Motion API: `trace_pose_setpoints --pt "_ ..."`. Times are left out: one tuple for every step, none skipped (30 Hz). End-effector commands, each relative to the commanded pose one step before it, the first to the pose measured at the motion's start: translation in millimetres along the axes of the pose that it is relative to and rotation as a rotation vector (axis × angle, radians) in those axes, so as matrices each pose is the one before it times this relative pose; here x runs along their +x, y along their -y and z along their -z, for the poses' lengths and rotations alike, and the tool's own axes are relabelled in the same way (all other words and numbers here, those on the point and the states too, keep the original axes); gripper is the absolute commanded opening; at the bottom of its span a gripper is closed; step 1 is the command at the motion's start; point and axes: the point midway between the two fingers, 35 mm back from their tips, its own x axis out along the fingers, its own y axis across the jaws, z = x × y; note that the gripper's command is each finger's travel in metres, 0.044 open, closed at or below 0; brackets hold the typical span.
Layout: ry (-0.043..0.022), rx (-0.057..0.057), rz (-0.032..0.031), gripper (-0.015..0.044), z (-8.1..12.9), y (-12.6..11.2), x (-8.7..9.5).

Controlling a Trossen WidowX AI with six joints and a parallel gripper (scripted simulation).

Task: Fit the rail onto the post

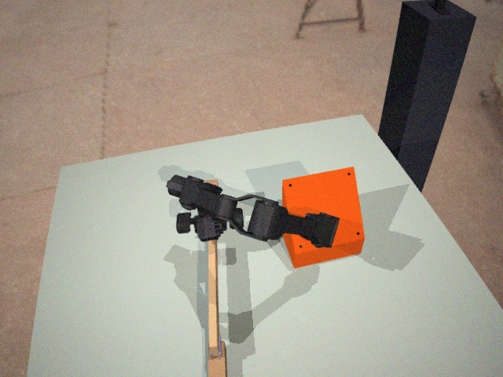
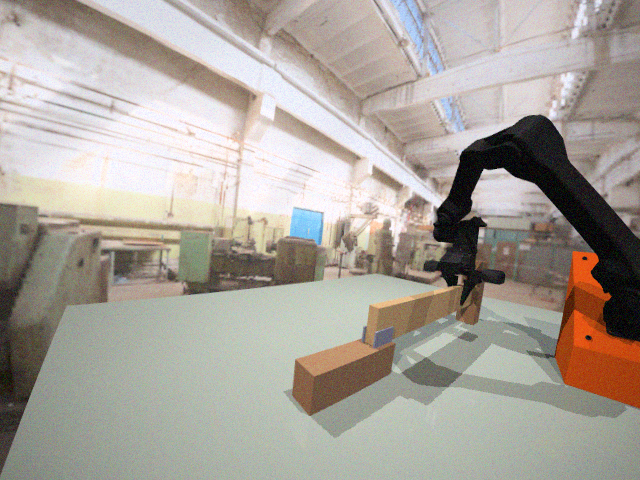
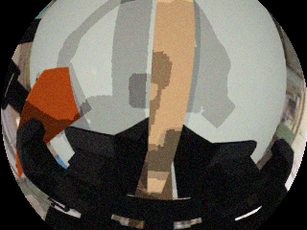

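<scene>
On the table [image 2: 155,372], the rail [image 2: 413,308] runs from the bracket [image 2: 379,335] on the footboard block [image 2: 341,372] up to the post [image 2: 473,304], its near end raised, likely for the 2 pegs, because the arched arm's pincer [image 2: 461,289] is clamped narrowly on it.

No lettering, label, brand mark or number can be read anywhere here. The orange base block [image 1: 324,210] carries only small dark dots at its corners, the small grey-blue bracket [image 2: 381,336] on the footboard block [image 2: 341,373] is blank, and the pale wooden rail [image 2: 413,310] shows bare faces. The hall's blue door [image 2: 306,225] and distant machinery are too blurred to show any sign.
</scene>
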Motion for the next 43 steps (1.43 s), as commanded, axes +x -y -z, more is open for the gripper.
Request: trace_pose_setpoints --pt "-0.00223 -0.0029 0.00619 0.0000 2.31 1.89 -2.11" --pt "-0.00002 0.0000 0.00001 0.0000 0.32 -0.01 0.02" --pt "0.00243 0.0030 -0.00610 0.0026 -2.04 -1.89 2.03" --pt "0.00000 0.0000 0.00000 0.0053 0.00 0.00 0.00" --pt "0.00000 0.0000 0.00000 0.0079 0.00 0.00 0.00" --pt "0.00000 0.0000 0.00000 0.0105 0.00 0.00 0.00" --pt "0.00000 0.0000 0.00000 0.0131 0.00 0.00 0.00" --pt "0.00000 0.0000 0.00000 0.0157 0.00 0.00 0.00" --pt "0.00000 0.0000 0.00000 0.0184 0.00 0.00 0.00" --pt "0.00000 0.0000 0.00000 0.0210 0.00 0.00 0.00" --pt "0.00000 0.0000 0.00000 0.0236 0.00 0.00 0.00" --pt "0.00000 0.0000 0.00000 0.0263 0.00 0.00 0.00" --pt "0.00000 0.0000 0.00000 0.0289 0.00 0.00 0.00" --pt "0.00000 0.0000 0.00000 0.0315 0.00 0.00 0.00" --pt "0.00000 0.0000 0.00000 0.0341 0.00 0.00 0.00" --pt "0.00000 0.0000 0.00000 0.0368 0.00 0.00 0.00" --pt "0.00000 0.0000 0.00000 0.0394 0.00 0.00 0.00" --pt "0.00000 0.0000 0.00000 0.0420 0.00 0.00 0.00" --pt "0.00000 0.0000 0.00000 0.0440 0.00 0.00 0.00" --pt "0.00000 0.0000 0.00000 0.0440 0.00 0.00 0.00" --pt "0.00000 0.0000 0.00000 0.0440 0.00 0.00 0.00" --pt "0.00000 0.0000 0.00000 0.0440 0.00 0.00 0.00" --pt "0.00000 0.0000 0.00000 0.0440 0.00 0.00 0.00" --pt "0.00000 0.0000 0.00000 0.0440 0.00 0.00 0.00" --pt "0.00000 0.0000 0.00000 0.0440 0.00 0.00 0.00" --pt "-0.00011 -0.0001 0.00031 0.0440 -1.62 0.12 -1.70" --pt "-0.00034 -0.0004 0.00092 0.0440 -4.89 0.27 -5.07" --pt "-0.00056 -0.0007 0.00152 0.0440 -8.25 0.15 -8.39" --pt "-0.00055 -0.0006 0.00150 0.0440 -8.38 -0.23 -8.30" --pt "-0.00033 -0.0004 0.00089 0.0440 -5.08 -0.32 -4.94" --pt "-0.00011 -0.0001 0.00030 0.0440 -1.70 -0.14 -1.64" --pt "0.00000 0.0000 0.00000 0.0440 0.00 0.00 0.00" --pt "0.00000 0.0000 0.00000 0.0440 0.00 0.00 0.00" --pt "0.00000 0.0000 0.00000 0.0440 0.00 0.00 0.00" --pt "0.00000 0.0000 0.00000 0.0440 0.00 0.00 0.00" --pt "0.00000 0.0000 0.00000 0.0440 0.00 0.00 0.00" --pt "0.00000 0.0000 0.00000 0.0440 0.00 0.00 0.00" --pt "0.00000 0.0000 0.00000 0.0440 0.00 0.00 0.00" --pt "0.00000 0.0000 0.00000 0.0440 0.00 0.00 0.00" --pt "0.00000 0.0000 0.00000 0.0440 0.00 0.00 0.00" --pt "0.00000 0.0000 0.00000 0.0440 0.00 0.00 0.00" --pt "0.00000 0.0000 0.00000 0.0440 0.00 0.00 0.00" --pt "0.00000 0.0000 0.00000 0.0440 0.00 0.00 0.00"
